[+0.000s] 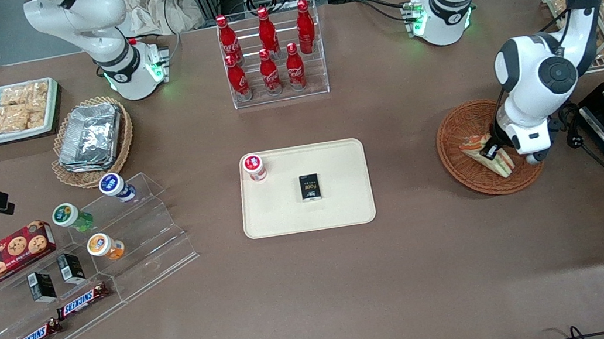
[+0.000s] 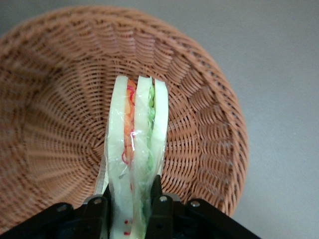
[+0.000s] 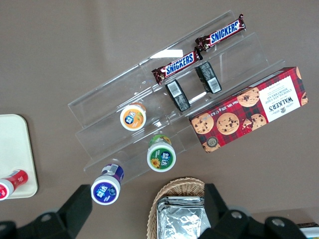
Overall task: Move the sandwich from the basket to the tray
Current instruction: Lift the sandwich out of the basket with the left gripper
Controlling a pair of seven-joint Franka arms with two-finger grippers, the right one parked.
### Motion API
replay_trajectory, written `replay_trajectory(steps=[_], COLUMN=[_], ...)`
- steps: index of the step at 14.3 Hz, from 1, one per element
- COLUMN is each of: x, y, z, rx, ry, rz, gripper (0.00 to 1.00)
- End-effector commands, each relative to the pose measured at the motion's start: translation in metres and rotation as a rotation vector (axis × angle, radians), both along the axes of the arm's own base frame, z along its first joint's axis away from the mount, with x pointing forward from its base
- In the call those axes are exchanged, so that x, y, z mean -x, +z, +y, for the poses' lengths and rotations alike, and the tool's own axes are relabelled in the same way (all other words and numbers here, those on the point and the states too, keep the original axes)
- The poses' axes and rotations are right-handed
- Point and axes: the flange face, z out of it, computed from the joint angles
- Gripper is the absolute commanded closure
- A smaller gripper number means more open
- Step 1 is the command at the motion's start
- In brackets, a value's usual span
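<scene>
pincer (image 2: 130, 211): clamped on sandwich (image 2: 135, 144) | sandwich: edge-up over basket (image 2: 209, 124) | tray (image 1: 343, 211): well apart, mid-worktop

Front view overlooks table; left wrist view hugs the basket (image 2: 209, 124).

Even, bright overhead light fills the front view; shadows on the table (image 1: 318, 285) are soft and short, darkest under the working arm beside the basket (image 1: 454, 139). The foil containers (image 1: 90, 134) throw small glints. In the left wrist view the sandwich (image 2: 134, 144) is sharp, with a small glare streak on its wrap, gripped between the gripper (image 2: 127, 209) fingers (image 2: 97, 211), which are dark and blurred; the basket's rim softens away from it
</scene>
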Motion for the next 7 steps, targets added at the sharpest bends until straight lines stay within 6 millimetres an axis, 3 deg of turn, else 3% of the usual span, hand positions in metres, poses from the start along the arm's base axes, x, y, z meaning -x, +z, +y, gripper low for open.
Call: replay_trajectory(steps=[1, 5, 7], x=[-0.026, -0.062, -0.073], y=[0.071, 0.178, 0.223], z=[0.0, -0.008, -0.036], rx=[-0.016, -0.009, 0.022], ry=[-0.059, -0.261, -0.516], rz=[0.017, 0.075, 0.095], gripper=[1.0, 1.0, 1.0])
